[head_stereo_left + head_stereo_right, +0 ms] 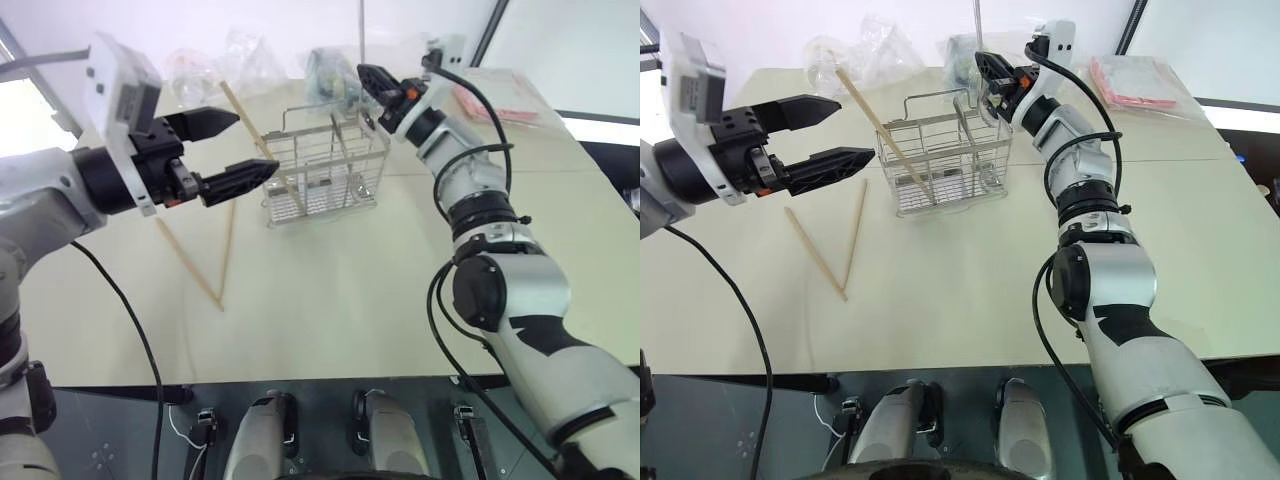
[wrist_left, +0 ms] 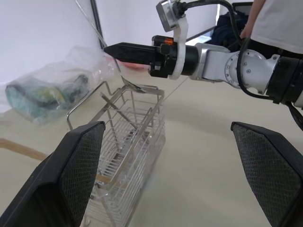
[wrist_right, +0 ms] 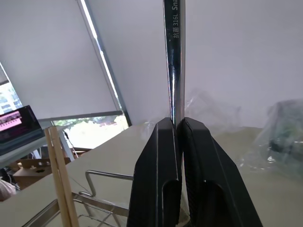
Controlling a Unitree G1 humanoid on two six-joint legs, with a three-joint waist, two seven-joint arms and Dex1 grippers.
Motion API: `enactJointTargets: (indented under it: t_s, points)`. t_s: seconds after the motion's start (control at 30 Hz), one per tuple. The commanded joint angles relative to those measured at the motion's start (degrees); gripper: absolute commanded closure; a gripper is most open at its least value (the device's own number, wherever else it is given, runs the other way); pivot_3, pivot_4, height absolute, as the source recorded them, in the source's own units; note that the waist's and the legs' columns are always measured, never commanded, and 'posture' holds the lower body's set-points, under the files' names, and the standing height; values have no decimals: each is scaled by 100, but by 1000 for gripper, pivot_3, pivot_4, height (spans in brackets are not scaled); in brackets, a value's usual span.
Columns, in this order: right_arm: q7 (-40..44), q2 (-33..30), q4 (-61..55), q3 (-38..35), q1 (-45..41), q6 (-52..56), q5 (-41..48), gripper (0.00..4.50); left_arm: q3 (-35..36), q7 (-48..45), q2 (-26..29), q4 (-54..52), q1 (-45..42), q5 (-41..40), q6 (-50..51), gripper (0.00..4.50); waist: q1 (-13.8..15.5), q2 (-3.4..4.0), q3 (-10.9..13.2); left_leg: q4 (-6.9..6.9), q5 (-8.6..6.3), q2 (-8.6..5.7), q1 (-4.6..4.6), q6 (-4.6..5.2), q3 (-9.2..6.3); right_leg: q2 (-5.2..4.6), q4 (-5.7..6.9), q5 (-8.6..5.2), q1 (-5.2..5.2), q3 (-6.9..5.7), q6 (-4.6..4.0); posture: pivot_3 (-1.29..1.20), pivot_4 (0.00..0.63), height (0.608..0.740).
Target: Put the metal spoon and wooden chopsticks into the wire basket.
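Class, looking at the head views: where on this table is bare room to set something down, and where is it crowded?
Bare: the table from the wire basket to the near edge, right of the two loose wooden chopsticks. Crowded: the far edge behind the basket, with clear plastic bags.

Silver wire basket, tan chopsticks

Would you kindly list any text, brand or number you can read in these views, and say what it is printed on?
"抗菌 316L", then letters that look like "Sna", cut off at the picture's edge: engraved on the metal spoon held in the right gripper.
No other readable text shows in these views.
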Motion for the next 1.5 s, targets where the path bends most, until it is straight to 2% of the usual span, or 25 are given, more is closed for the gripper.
enactJointTargets:
  t_s: [0.03,0.23,0.33,0.5,0.57,0.8,0.93,1.0,1.07,1.17,1.3,1.5]
  points:
    - [85,54,-262,-72,-177,-31,130,4469,272,82,80,-120,-51,-102,-1,0,8,0,0,0,0,-1,0,0,0,0,0,0,0,0,0,0,150,699]
    - [-174,58,-140,-82,36,-254,6,4469,204,156,79,-85,-142,-134,-14,0,1,0,0,0,0,-1,0,0,-1,0,0,0,0,0,0,0,150,699]
    - [-186,30,-195,-74,84,-244,9,3457,173,142,75,-47,-182,-116,-32,0,-5,0,0,0,0,-1,0,0,0,0,0,0,-1,0,0,0,150,699]
    - [-137,-45,-382,-11,136,-211,-18,833,101,71,32,73,-254,-3,-95,0,-5,0,0,0,0,-1,0,0,0,0,0,0,-1,0,0,0,150,699]
    - [-133,-109,-457,-18,141,-179,-17,54,83,67,0,90,-260,26,-117,0,-4,0,0,0,0,-1,0,0,0,0,0,0,-1,0,0,0,150,699]
    - [213,-587,-983,51,172,252,9,54,251,395,-40,164,-83,129,14,0,11,0,0,0,0,-1,-1,0,0,-1,0,0,0,0,0,0,150,699]
    - [1342,-1317,-1763,248,221,1371,289,54,528,1856,-219,548,21,298,599,0,17,3,2,0,0,-1,-1,1,-2,-1,0,0,-1,1,0,0,150,699]
    - [2135,-1759,-2398,477,431,1998,459,54,879,3174,-606,940,-49,166,1319,0,25,3,2,-1,-1,0,0,2,-4,-1,-1,0,0,0,0,0,150,699]
    - [2805,-2145,-3101,683,733,2470,662,54,1457,4683,-1264,1283,-245,271,2016,0,28,1,0,0,-4,0,4,8,-8,-2,0,-1,4,1,1,0,150,699]
    - [3414,-2594,-3939,922,1175,3189,960,54,2185,6125,-2140,1182,-587,847,2775,0,28,-13,2,2,-21,-1,8,37,-13,-3,1,-1,12,-1,3,0,150,699]
    - [3873,-2982,-4802,1176,1859,3590,1150,54,2719,6876,-3257,823,-1079,1558,3595,0,71,-28,4,4,-5,-5,6,8,-11,-8,0,0,14,-5,3,0,150,699]
    - [3909,-3109,-5420,1330,2558,3741,1216,54,2893,7268,-3936,984,-1048,2375,3671,0,142,-30,3,3,-5,-3,9,-2,-6,-8,1,1,10,-4,2,0,150,699]
